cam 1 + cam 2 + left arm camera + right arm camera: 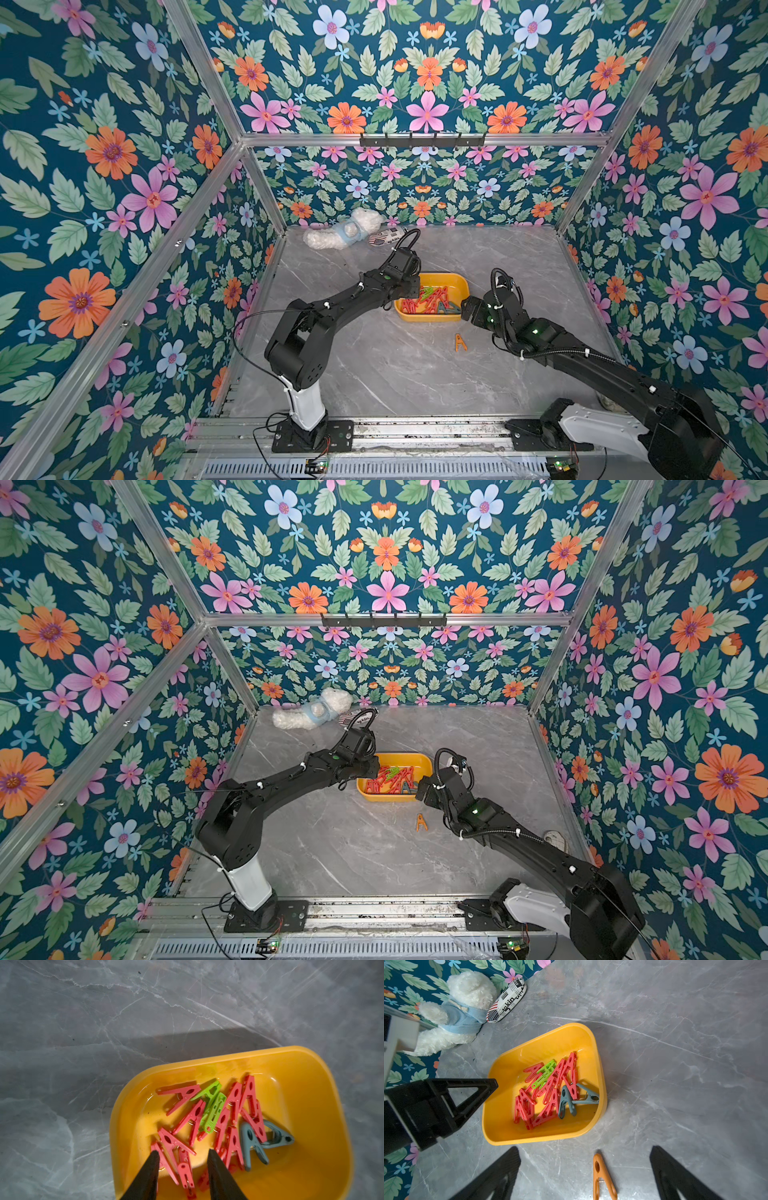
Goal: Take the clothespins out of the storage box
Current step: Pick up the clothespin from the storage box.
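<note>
The yellow storage box [453,276] [415,756] stands mid-table and holds several red clothespins, two green ones [212,1109] [544,1074] and grey-blue ones [249,1140] [566,1101]. My left gripper [183,1154] [406,293] hangs over the box's left end. Its jaws stand partly apart with a red clothespin [184,1167] lying between them, gaps showing on both sides. An orange clothespin [459,343] [422,823] [602,1176] lies on the table in front of the box. My right gripper [585,1148] [467,309] is wide open well above the table, holding nothing.
A white plush toy [345,235] [456,1018] and a printed case [388,237] [506,1003] lie at the back left by the wall. A black hook rack [422,140] is fixed to the rear rail. Floral walls enclose the grey marble table [374,374].
</note>
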Motion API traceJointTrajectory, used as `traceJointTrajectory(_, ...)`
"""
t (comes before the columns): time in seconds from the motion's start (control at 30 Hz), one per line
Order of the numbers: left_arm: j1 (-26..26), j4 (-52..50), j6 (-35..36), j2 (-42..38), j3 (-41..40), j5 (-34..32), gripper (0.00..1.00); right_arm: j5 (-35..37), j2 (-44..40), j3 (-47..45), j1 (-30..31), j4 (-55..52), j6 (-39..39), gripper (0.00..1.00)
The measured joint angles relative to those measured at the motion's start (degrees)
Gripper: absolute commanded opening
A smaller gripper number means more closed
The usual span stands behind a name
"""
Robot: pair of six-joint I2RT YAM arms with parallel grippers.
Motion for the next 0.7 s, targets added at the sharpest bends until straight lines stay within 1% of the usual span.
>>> traceJointTrajectory(0.13,-0.02,-1.95,3.43,3.63,3.02,-1.05,0.39,-1.46,1.38,0.98,-0.44,0.24,-1.40,0.99)
traceJointTrajectory(0.4,0.02,-4.13,10.73,9.66,7.63,-2.12,0.37,-2.64,3.56,2.03,-1.11,0.52,-1.84,0.99)
traceJointTrajectory(0.6,0.24,-4.35,13.97,12.33,9.60,-2.91,0.36,-3.06,3.78,2.05,-2.01,0.57,-1.86,0.99)
traceJointTrajectory(0.7,0.55,-4.46,15.32,13.42,10.16,-3.23,0.34,-3.67,3.87,2.05,-2.45,0.63,-2.05,0.99)
